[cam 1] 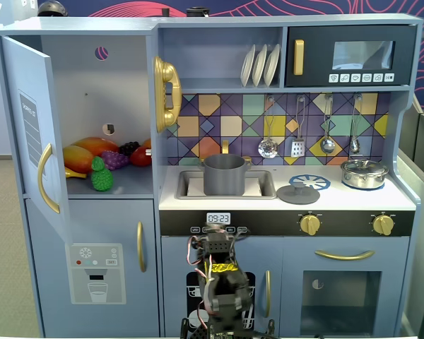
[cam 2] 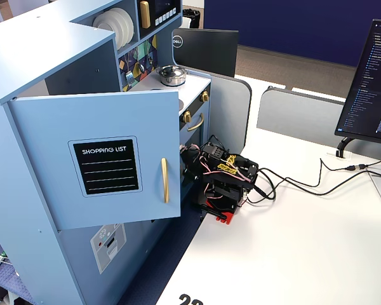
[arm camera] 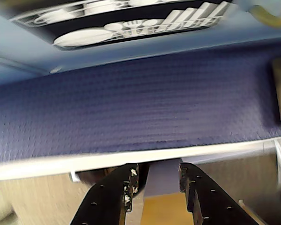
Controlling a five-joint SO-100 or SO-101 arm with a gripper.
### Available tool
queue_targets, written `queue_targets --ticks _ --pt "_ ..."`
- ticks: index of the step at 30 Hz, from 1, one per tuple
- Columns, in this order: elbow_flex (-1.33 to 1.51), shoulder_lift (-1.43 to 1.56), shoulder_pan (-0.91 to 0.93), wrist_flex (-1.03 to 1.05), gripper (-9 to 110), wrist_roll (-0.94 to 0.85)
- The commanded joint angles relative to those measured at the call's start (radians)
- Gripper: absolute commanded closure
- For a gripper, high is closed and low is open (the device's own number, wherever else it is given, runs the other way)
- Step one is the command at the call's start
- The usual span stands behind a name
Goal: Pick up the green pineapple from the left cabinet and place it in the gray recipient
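Observation:
In a fixed view the green pineapple [cam 1: 101, 175] stands at the front of the left cabinet's [cam 1: 92, 85] shelf, beside other toy fruit. The cabinet door [cam 1: 30, 127] is swung wide open; in the other fixed view the door [cam 2: 101, 165] hides the shelf. The gray recipient [cam 1: 224, 174] stands in the sink, right of the cabinet. My arm [cam 1: 222, 282] is folded low in front of the kitchen's base, far below both; it also shows in the other fixed view [cam 2: 225, 181]. In the wrist view my gripper [arm camera: 156, 180] points down with its jaws apart and nothing between them.
A mango [cam 1: 92, 147], purple grapes [cam 1: 115, 159] and a red fruit [cam 1: 141, 155] lie behind the pineapple. A flat gray lid [cam 1: 297, 192] and a silver pot [cam 1: 364, 173] sit on the counter. A gold phone [cam 1: 166, 92] hangs beside the cabinet. A monitor [cam 2: 368, 76] and cables [cam 2: 292, 181] lie on the white table.

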Motion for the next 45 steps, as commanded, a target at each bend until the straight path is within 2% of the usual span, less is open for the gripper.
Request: queue_targets --ticks 1,5,8,11,13,19,25,32,45 --pt "-0.213 -0.067 -0.318 -0.267 100 0.051" --pt "-0.337 -0.189 -0.471 -0.793 95 -0.078" --pt "-0.428 -0.304 -0.545 -1.060 95 -0.143" --pt "-0.529 -0.390 -0.568 -1.129 93 -0.156" --pt "-0.568 -0.425 -0.549 -1.149 83 -0.132" --pt "-0.627 -0.581 -0.546 -1.319 74 -0.141" --pt "-0.689 -0.739 -0.580 -1.437 70 -0.173" --pt "-0.816 -0.914 -0.571 -1.505 60 -0.095" --pt "-0.997 -1.155 -0.543 -1.549 61 -0.064"
